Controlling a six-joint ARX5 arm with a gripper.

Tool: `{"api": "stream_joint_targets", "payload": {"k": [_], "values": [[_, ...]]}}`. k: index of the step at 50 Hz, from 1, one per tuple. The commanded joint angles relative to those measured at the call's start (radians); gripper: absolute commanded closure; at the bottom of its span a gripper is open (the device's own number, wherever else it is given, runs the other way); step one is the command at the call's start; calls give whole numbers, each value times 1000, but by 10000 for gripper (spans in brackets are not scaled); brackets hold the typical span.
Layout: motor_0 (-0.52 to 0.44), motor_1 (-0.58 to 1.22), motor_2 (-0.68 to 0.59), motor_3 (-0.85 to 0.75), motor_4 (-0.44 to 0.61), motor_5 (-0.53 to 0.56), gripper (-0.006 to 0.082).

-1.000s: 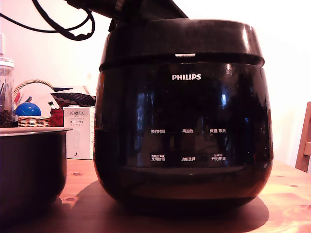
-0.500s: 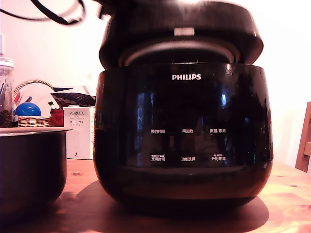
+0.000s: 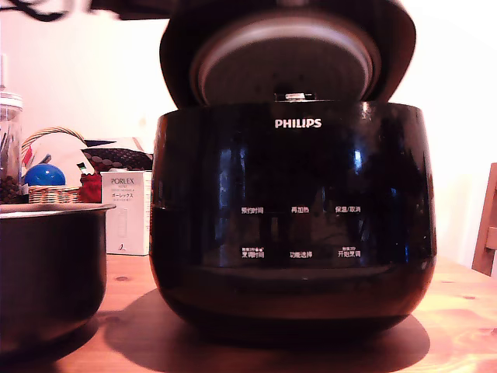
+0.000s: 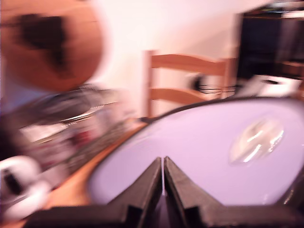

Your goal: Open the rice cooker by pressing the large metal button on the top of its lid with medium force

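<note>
The glossy black rice cooker (image 3: 293, 217) with its white PHILIPS logo stands in the middle of the exterior view on the wooden table. Its lid (image 3: 175, 58) is swung up and back, showing the grey-silver round plate (image 3: 283, 66) on its underside. In the blurred wrist view my gripper (image 4: 163, 164) is shut, its two dark fingers pressed together, with the lid's glossy top (image 4: 204, 152) right behind the tips. A shiny oval metal button (image 4: 256, 140) shows on that lid top. In the exterior view only a dark strip of the arm (image 3: 132, 6) shows, along the top edge.
A smaller dark pot with a pale rim (image 3: 54, 208) stands at the exterior view's left. Behind it are a white PORLEX box (image 3: 126, 214), a wicker basket with a blue ball (image 3: 45, 176) and a glass jar (image 3: 9, 148). A wooden chair (image 4: 185, 80) stands beyond the table.
The lid was closed one second ago, then popped ajar, and now stands wide open with its grey underside showing. The arm and cable have risen to the frame's top.
</note>
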Motion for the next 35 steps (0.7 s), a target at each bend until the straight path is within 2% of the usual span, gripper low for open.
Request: {"api": "stream_joint_targets", "payload": {"k": [1, 20, 35], "values": [[34, -31, -29, -2, -8, 4, 791], [229, -166, -29, -72, -16, 4, 791], [274, -204, -29, -86, -16, 4, 791]]}}
